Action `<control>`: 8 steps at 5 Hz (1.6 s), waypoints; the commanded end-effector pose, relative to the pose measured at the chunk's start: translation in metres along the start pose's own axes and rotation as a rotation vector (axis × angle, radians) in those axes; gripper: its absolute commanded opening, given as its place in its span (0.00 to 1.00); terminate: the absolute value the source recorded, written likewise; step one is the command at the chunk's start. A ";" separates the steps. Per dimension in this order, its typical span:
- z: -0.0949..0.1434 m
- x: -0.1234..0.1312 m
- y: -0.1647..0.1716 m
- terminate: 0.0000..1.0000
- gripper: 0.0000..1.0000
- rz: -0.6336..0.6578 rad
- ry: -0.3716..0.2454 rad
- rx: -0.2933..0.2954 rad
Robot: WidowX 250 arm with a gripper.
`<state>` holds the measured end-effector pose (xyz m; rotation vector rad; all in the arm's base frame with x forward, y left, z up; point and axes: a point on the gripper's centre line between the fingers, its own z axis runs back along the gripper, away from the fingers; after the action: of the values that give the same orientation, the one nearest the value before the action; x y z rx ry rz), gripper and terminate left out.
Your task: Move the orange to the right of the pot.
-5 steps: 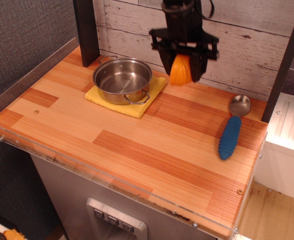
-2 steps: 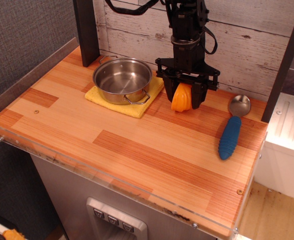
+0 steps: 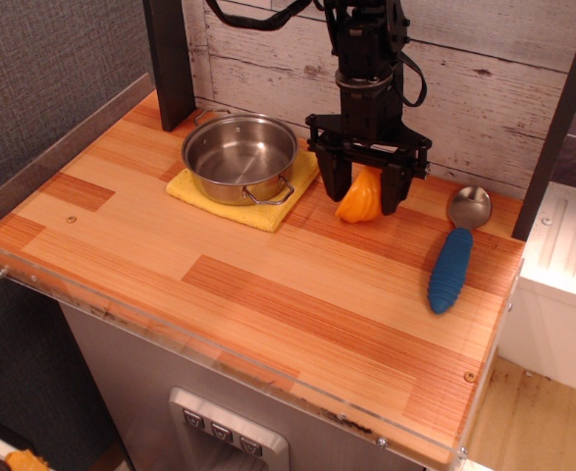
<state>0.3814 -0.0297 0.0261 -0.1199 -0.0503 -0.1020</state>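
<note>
The orange [image 3: 358, 199], a small ribbed half orange, rests tilted on the wooden tabletop just right of the pot. The pot [image 3: 238, 153] is a shiny shallow steel pot with two loop handles, standing on a yellow cloth [image 3: 265, 212] at the back left. My gripper [image 3: 366, 192] points straight down over the orange. Its black fingers [image 3: 335, 182] stand on either side of the orange with small gaps, so it is open. The orange's lower edge touches the table.
A metal spoon with a blue handle [image 3: 452, 265] lies at the right, near the table's right edge. A dark post [image 3: 170, 59] stands at the back left and another [image 3: 557, 118] at the right. A plank wall runs behind.
The gripper came down from above with the orange in it to the table right of the pot. Its fingers have then spread and the orange has tipped onto the table.
</note>
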 end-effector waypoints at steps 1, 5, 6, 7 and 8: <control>0.053 0.003 -0.005 0.00 1.00 -0.027 -0.124 -0.018; 0.123 -0.030 0.051 0.00 1.00 0.094 -0.256 -0.022; 0.116 -0.035 0.051 0.00 1.00 0.084 -0.205 0.071; 0.110 -0.038 0.049 0.00 1.00 0.069 -0.169 0.117; 0.108 -0.038 0.051 0.00 1.00 0.036 -0.143 0.099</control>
<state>0.3486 0.0309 0.1076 -0.0412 -0.1511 -0.0573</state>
